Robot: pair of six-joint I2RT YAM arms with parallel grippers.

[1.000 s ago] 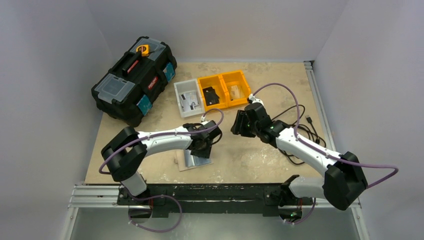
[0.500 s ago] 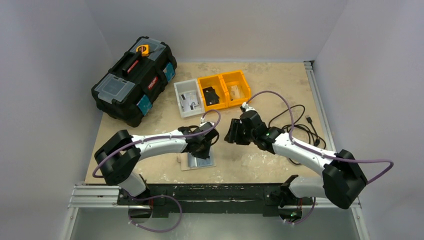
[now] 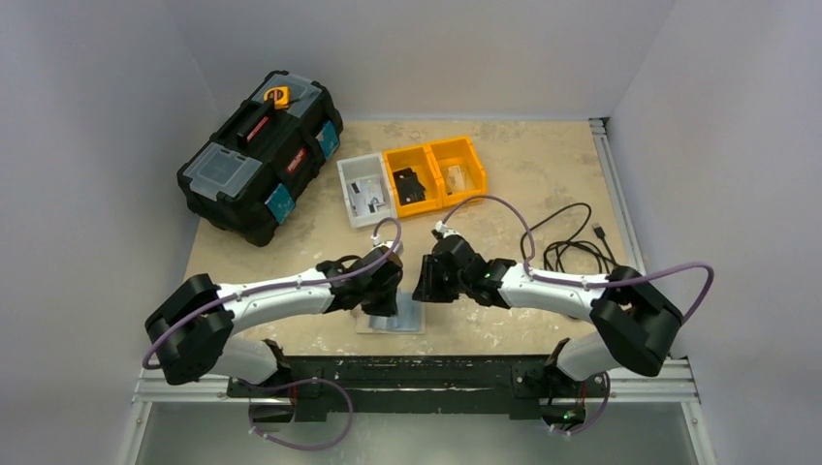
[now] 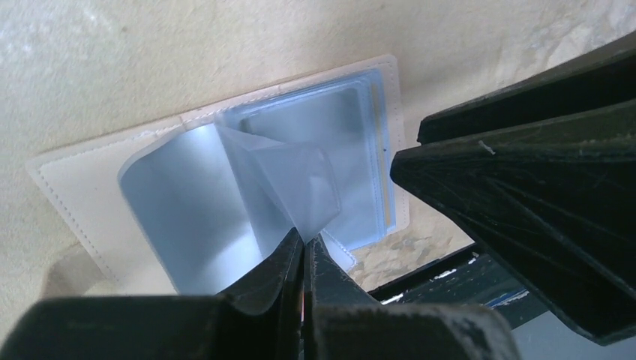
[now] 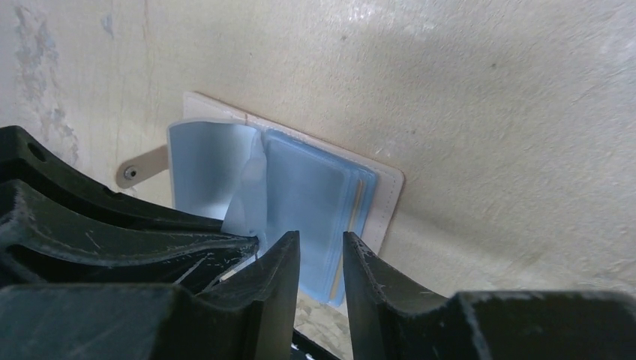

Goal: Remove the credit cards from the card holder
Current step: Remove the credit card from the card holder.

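The card holder [image 3: 408,321] lies open near the table's front edge, a beige cover with bluish clear sleeves. My left gripper [image 3: 385,296] is shut on one sleeve flap and lifts it, as the left wrist view shows [image 4: 304,244]. The holder's cover [image 4: 71,191] lies flat below. My right gripper [image 3: 427,287] is open, its jaws a little apart, just above the right-hand stack of sleeves [image 5: 311,187], with its fingertips [image 5: 321,244] over the stack's near edge. A thin tan card edge [image 5: 354,208] shows in that stack. The rest of the credit cards are hidden inside the sleeves.
A black toolbox [image 3: 260,155] stands at the back left. A grey bin [image 3: 364,190] and two yellow bins [image 3: 436,172] with small items sit behind the grippers. A black cable [image 3: 572,242] lies on the right. The front rail [image 3: 417,368] is just in front of the holder.
My right gripper has moved left and toward the front, from mid-table to right above the holder. My left arm has moved up a little, and the holder has shifted slightly right.
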